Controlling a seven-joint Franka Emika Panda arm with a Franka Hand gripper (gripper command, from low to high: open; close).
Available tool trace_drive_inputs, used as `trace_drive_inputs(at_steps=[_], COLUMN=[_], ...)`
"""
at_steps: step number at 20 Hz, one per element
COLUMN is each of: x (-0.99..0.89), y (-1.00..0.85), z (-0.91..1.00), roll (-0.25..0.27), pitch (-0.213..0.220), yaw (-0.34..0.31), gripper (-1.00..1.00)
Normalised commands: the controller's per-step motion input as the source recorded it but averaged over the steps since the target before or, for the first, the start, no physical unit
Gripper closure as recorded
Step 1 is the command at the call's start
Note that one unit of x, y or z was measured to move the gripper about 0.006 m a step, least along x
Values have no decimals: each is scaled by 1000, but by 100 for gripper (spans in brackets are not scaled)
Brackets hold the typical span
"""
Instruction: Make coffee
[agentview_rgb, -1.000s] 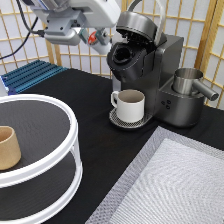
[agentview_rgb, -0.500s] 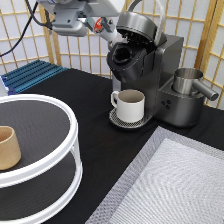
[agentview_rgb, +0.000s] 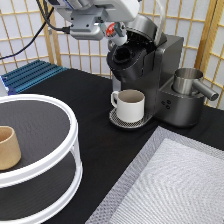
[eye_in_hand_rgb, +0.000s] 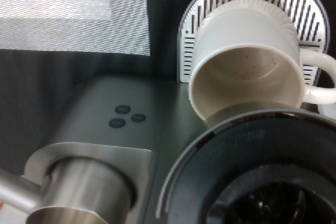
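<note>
Before a paper-screen backdrop, on a black table (agentview_rgb: 100, 145), the gripper (agentview_rgb: 116, 33) hangs just above the open coffee machine (agentview_rgb: 150, 75), at about twelve o'clock of the white mug (agentview_rgb: 129, 105), its fingers closed on the red-topped coffee pod (agentview_rgb: 111, 31).

Gripper (agentview_rgb: 116, 31) with pod (agentview_rgb: 111, 30) at far centre above open brewer of coffee machine (agentview_rgb: 150, 70), mug (agentview_rgb: 130, 104) on drip tray (agentview_rgb: 127, 121) just below, steel pitcher (agentview_rgb: 187, 82) right, tiered stand (agentview_rgb: 37, 150) with cup (agentview_rgb: 8, 147) near left on worktop (agentview_rgb: 100, 150).
</note>
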Motion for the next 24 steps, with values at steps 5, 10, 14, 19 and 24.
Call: trace_drive_inputs(at_steps=[5, 10, 14, 19, 24], x=[21, 15, 19, 12, 3], y=[47, 149, 206, 30, -2], z=[-117, -103, -44, -178, -200], roll=[0, 0, -9, 0, -3], pitch=[0, 0, 0, 0, -1], yaw=[0, 0, 0, 0, -1], gripper=[100, 100, 100, 100, 100])
